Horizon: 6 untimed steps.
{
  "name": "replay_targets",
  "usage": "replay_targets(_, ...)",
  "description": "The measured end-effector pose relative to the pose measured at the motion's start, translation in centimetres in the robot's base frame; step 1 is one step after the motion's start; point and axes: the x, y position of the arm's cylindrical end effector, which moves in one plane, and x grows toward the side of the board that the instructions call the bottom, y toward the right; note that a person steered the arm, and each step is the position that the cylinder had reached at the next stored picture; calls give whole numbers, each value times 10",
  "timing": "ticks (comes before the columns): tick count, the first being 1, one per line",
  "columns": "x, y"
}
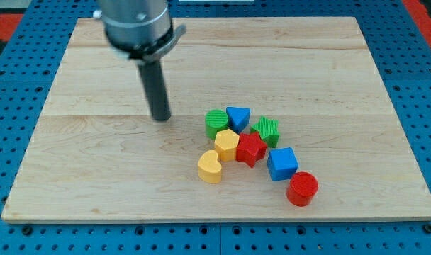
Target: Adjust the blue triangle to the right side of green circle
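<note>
Red cylinder point(302, 189) nearest; my tip point(160, 117) bare, left of green circle point(216, 122), blue triangle point(238, 117).

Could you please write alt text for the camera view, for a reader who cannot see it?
My tip rests on a wooden board, apart from and to the view's left of a cluster of blocks. In the cluster the blue triangle touches the green circle's right side, with yellow, red, green and blue blocks below.

A wooden board point(95, 177) lies on a blue table point(10, 85) full of holes. On the board sit a green star point(268, 130), yellow hexagon point(227, 144), red star point(250, 149), yellow heart point(210, 167), blue cube point(282, 163) and red cylinder point(302, 189).
</note>
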Motion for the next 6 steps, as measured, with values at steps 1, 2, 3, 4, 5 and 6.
replay_targets(1,-17,47)
replay_targets(2,18,55)
replay_targets(3,32,54)
replay_targets(4,14,8)
replay_targets(5,-23,45)
replay_targets(6,-22,83)
